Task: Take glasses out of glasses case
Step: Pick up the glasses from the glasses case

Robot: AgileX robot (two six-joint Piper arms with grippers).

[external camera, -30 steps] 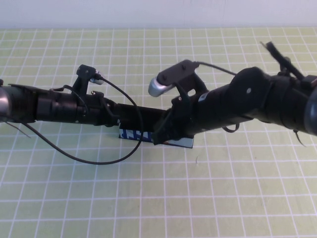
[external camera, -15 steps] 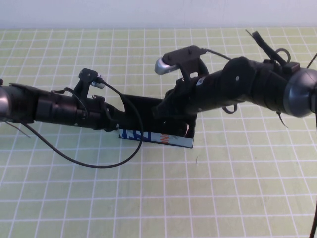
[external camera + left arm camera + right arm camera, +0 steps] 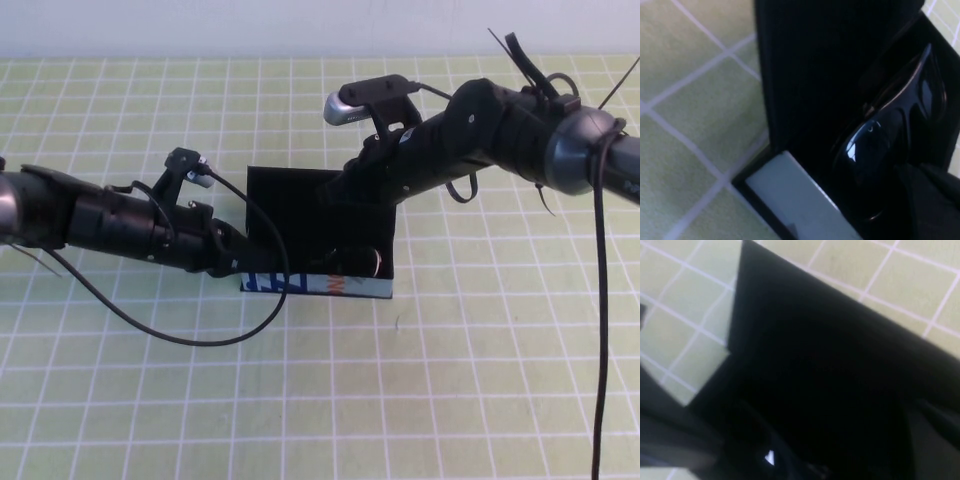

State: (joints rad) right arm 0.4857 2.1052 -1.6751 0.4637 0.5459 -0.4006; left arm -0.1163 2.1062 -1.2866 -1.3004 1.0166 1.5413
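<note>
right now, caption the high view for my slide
Right claw shut on the glasses case lid; left claw at its left end.

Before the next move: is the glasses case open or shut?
Open. The glasses case has its lid raised by the shut right gripper; the glasses lie inside. The left gripper is at its left end.

Black glasses (image 3: 890, 135) inside the open glasses case (image 3: 805, 90) on green gridded mat (image 3: 685, 115).

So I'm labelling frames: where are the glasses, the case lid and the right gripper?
glasses (image 3: 875, 150), left wrist view, on a dark lens.
case lid (image 3: 290, 205), high view, on its flat inner face.
right gripper (image 3: 335, 192), high view, at the lid's far edge.
</note>
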